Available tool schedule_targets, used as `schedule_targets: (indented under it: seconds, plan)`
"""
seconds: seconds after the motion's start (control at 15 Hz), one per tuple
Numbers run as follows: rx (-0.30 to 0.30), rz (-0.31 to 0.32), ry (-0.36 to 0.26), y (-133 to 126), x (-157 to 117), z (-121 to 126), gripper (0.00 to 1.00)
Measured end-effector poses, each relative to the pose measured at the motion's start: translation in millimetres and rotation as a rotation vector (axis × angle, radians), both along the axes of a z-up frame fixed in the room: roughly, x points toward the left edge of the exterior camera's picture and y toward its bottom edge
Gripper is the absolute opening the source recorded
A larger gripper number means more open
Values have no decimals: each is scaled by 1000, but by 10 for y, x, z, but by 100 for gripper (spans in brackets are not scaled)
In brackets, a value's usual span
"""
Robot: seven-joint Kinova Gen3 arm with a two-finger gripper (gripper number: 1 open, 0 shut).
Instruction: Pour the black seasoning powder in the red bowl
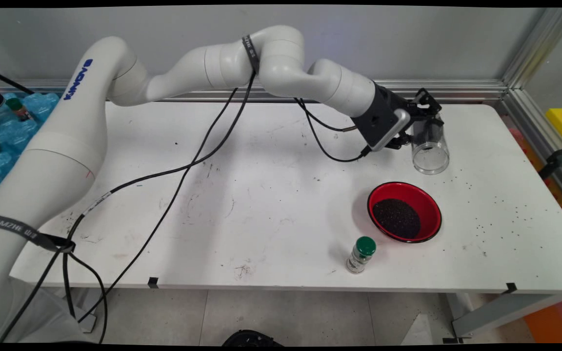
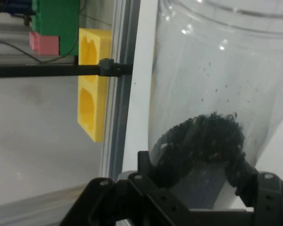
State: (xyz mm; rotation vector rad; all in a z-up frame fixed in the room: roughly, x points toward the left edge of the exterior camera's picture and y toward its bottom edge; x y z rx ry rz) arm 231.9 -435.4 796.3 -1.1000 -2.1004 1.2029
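The gripper clamps a clear cup above the tabletop; many grains remain inside. The red bowl already holds a dark heap.

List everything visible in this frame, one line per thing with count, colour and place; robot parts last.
Clear plastic cup: one, transparent, dark granules clinging inside, held tilted above the table's far right.
Red bowl with black rim: one, holding a heap of dark granules, right of centre near the front.
Small glass spice jar with green cap: one, upright, just left of the bowl at the front.
Loose dark grains: scattered, right side of the white table.
Yellow block: one, beyond the table's right edge.
Black gripper: one, closed around the cup.
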Motion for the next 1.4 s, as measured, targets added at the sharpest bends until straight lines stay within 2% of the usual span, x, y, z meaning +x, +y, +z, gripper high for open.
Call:
schedule_targets:
  seconds: [0.67,0.93,1.4]
  plan:
    - [-196,-85,-97,-14,-169,-162,0]
    - [-253,-106,-122,-8,-202,-213,0]
    - [-318,-126,-147,22,-242,-270,0]
